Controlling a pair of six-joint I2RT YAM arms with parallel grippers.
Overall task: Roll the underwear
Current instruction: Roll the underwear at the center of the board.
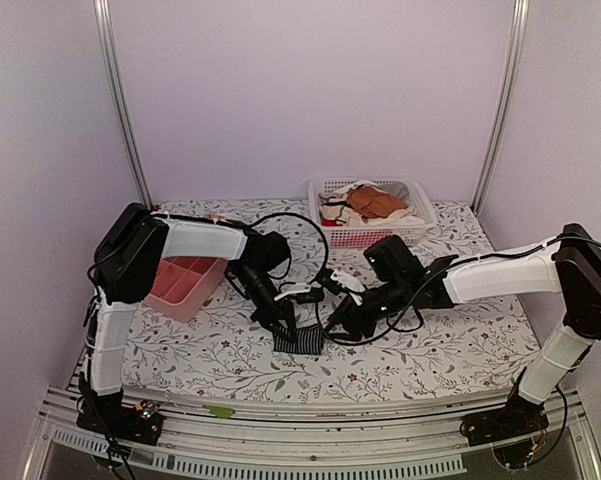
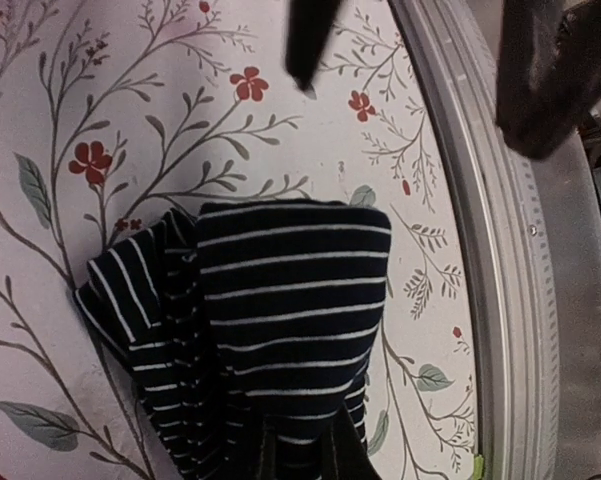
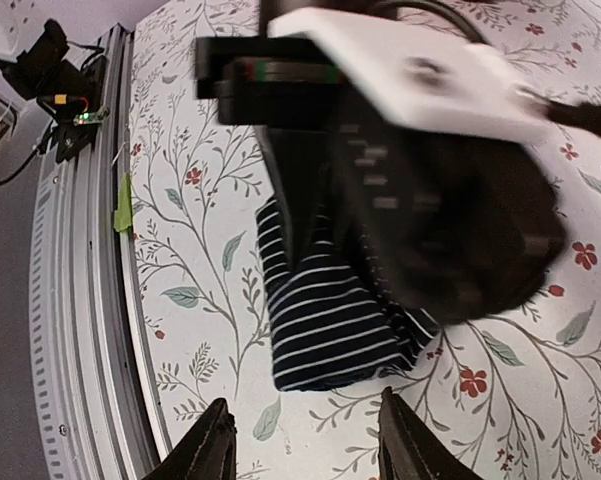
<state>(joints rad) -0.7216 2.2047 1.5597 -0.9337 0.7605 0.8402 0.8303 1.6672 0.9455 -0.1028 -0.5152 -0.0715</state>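
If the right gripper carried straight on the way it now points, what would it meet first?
Most likely the underwear, just ahead of the right gripper, with the left gripper close behind it; height is unclear.

The right tool is hovering with its fingers spread and nothing between them, just right of the striped underwear. The underwear is lying on the floral surface near the rail. The blurred left arm is hiding its far side.

navy white-striped underwear, floral tablecloth, pink tray
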